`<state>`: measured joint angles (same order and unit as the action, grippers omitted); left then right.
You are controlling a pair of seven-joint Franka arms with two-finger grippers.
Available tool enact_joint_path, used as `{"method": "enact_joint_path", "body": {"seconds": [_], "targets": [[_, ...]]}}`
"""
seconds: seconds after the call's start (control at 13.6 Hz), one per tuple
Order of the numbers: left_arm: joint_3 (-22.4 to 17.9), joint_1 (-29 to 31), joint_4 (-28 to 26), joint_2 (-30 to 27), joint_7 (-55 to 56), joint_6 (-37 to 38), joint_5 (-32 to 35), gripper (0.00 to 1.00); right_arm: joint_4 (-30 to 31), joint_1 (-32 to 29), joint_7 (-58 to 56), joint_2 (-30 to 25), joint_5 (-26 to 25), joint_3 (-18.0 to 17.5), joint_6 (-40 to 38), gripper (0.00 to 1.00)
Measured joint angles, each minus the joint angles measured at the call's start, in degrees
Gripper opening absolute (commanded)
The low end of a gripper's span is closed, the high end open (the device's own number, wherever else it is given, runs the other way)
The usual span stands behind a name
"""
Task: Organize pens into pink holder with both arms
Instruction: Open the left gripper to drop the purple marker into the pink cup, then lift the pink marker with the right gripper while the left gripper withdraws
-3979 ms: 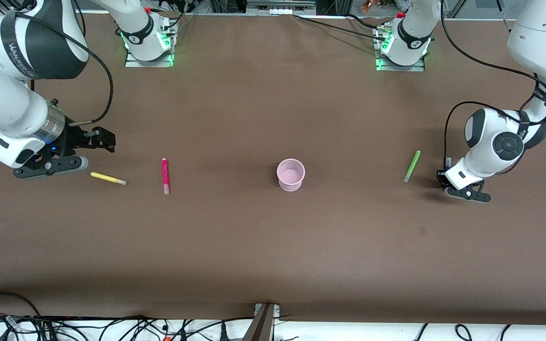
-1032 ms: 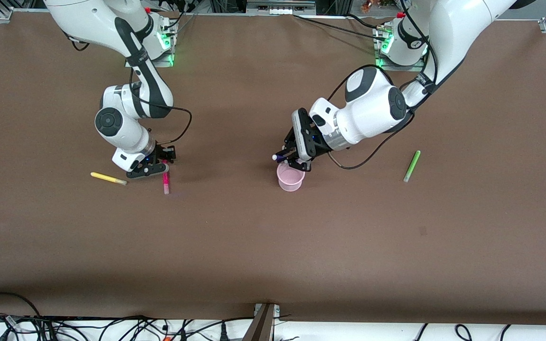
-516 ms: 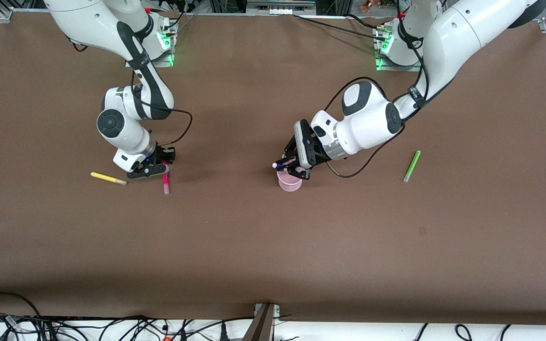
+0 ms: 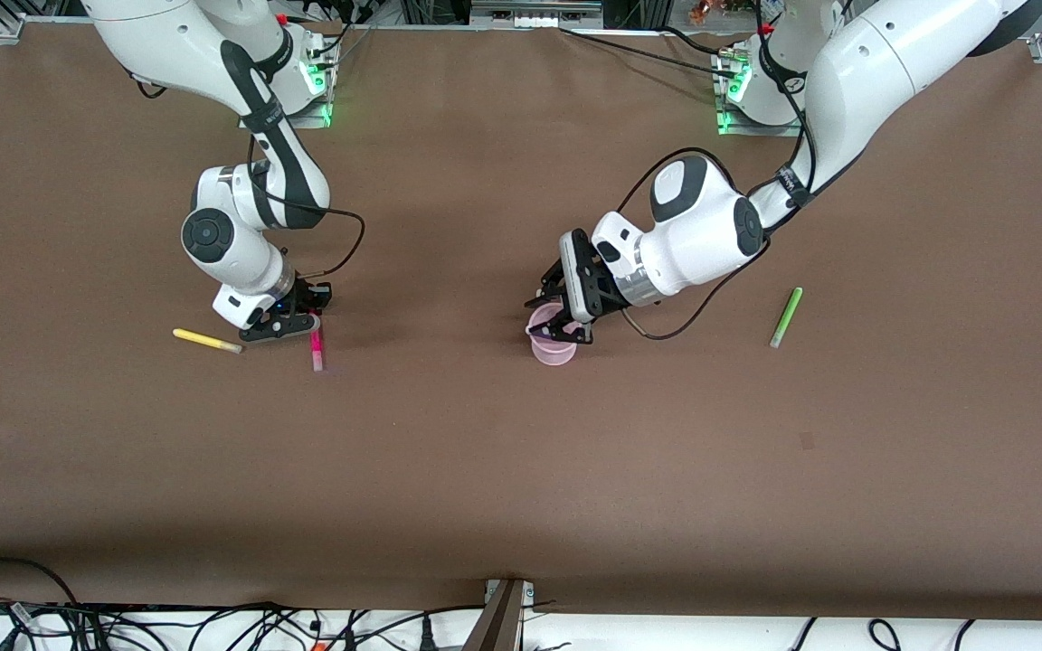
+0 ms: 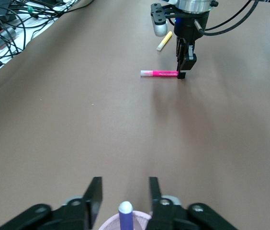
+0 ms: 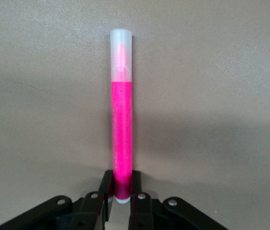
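Left gripper (image 4: 546, 318) over holder (image 4: 553, 351), mid-table. Jaws parted, nothing clasped; purple pen (image 5: 125, 215) upright between them with gaps both sides, pale tip up, lower end down in holder. Holder rim just below the fingertips.

Right gripper (image 4: 311, 314) down at table level toward right arm's end. Jaws clenched on one end of pink pen (image 4: 315, 342); rest of pen lying flat on table (image 4: 521, 470), pointing away from jaws, clear cap at the free end.

Yellow pen (image 4: 205, 341) flat on table just beside right gripper, outside the jaws, untouched.

Green pen (image 4: 785, 317) flat on table toward left arm's end, well apart from both grippers.
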<state>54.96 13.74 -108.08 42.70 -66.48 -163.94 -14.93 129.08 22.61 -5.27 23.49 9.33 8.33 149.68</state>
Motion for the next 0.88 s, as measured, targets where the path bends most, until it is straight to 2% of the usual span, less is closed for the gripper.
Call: {"method": "enact_joint_path", "body": {"seconds": [0.15,0.29,0.66,0.88], "targets": [[0.06,0.22,0.16,0.0,1.95,1.06,0.0,1.0,-0.35,0.02,1.18,-0.18,0.23,-0.33,-1.82,0.0],[0.23,1.1,1.28,-0.04,5.48,6.93,-0.01,1.0,-1.63,0.08,3.51,-0.75,0.61,-1.53,-5.45,0.0],[0.01,5.8,12.34,-1.45,15.68,36.83,-0.01,1.0,-8.03,0.19,9.99,-2.4,0.94,-2.88,-18.13,0.0],[-1.91,6.75,18.92,-2.44,21.73,51.93,2.49,1.0,-14.78,0.32,13.08,-2.49,4.89,-3.12,-28.13,0.0]]}}
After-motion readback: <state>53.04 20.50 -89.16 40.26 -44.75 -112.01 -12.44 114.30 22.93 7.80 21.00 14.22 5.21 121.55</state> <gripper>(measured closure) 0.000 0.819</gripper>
